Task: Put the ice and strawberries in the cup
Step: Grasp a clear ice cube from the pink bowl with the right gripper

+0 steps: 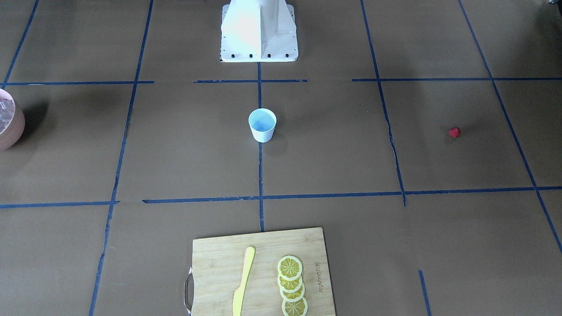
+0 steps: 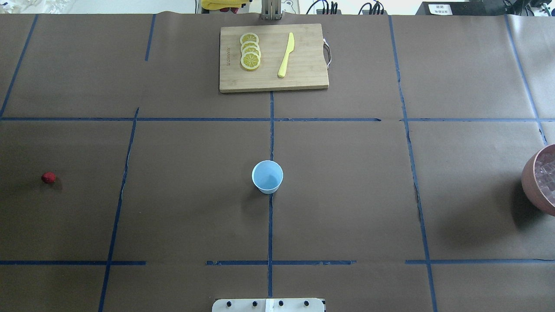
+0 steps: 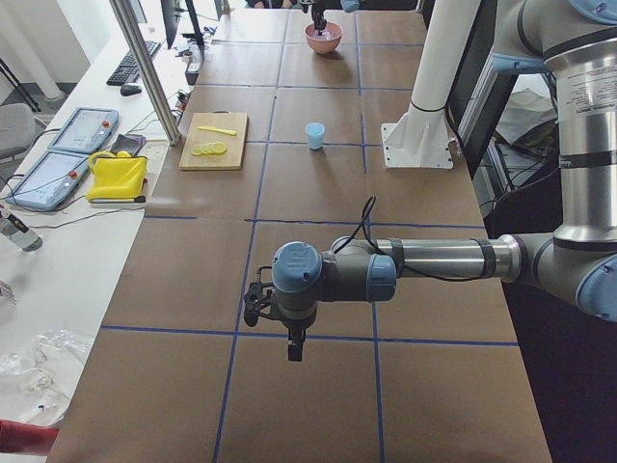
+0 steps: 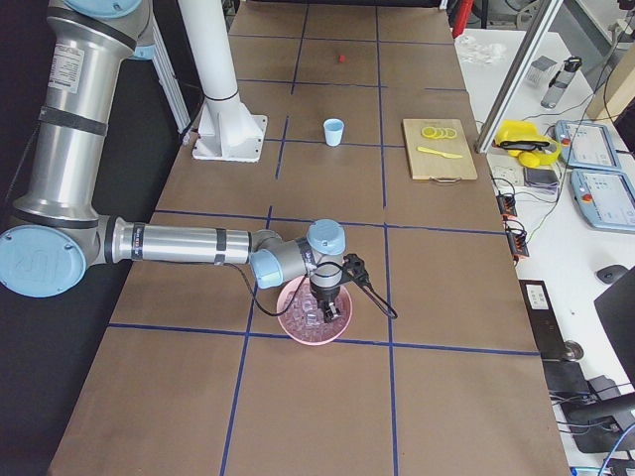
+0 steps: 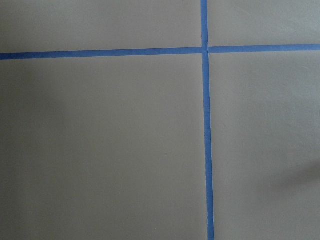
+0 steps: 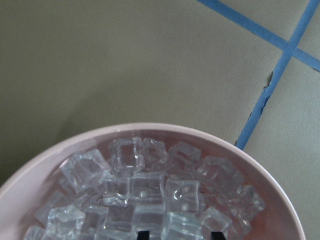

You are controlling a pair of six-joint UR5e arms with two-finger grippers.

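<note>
The pale-blue cup stands upright at the table's middle, with nothing visible inside it. One red strawberry lies alone far to the robot's left. The ice fills a pink bowl at the table's right end. My right gripper is open, its fingertips down at the top layer of cubes. My left gripper hangs above the table at the left end. Whether it is open or shut I cannot tell. Its wrist view shows only brown paper and blue tape.
A wooden cutting board at the far edge holds lemon slices and a yellow knife. The white robot pedestal stands behind the cup. A side bench carries tablets and a yellow cloth.
</note>
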